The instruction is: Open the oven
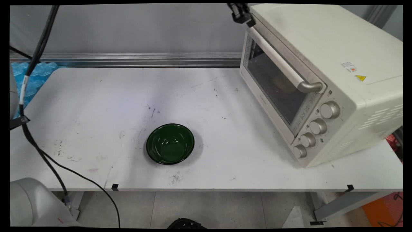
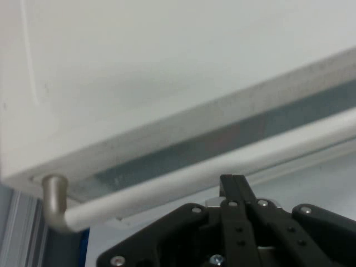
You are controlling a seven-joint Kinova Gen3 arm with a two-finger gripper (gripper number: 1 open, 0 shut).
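Note:
My gripper [image 1: 246,20] hangs at the top edge of the main view, right at the far end of the handle [image 1: 280,61] of a cream toaster oven [image 1: 322,48]. In the hand view its two black fingers are pressed together, so the gripper [image 2: 233,179] is shut with nothing held. The tips sit just below the pale handle bar [image 2: 167,186], close to it or touching. The oven door [image 1: 273,87] is closed, and a dim brownish shape shows behind its glass. An empty dark green bowl [image 1: 170,144] stands on the white table [image 1: 96,96], well away from the gripper.
The oven fills the table's right side, with several knobs [image 1: 330,110] down its front right. Black cables [image 1: 35,64] hang at the left and run down over the table's near edge. Blue packing material [image 1: 32,77] lies behind the table's far left corner.

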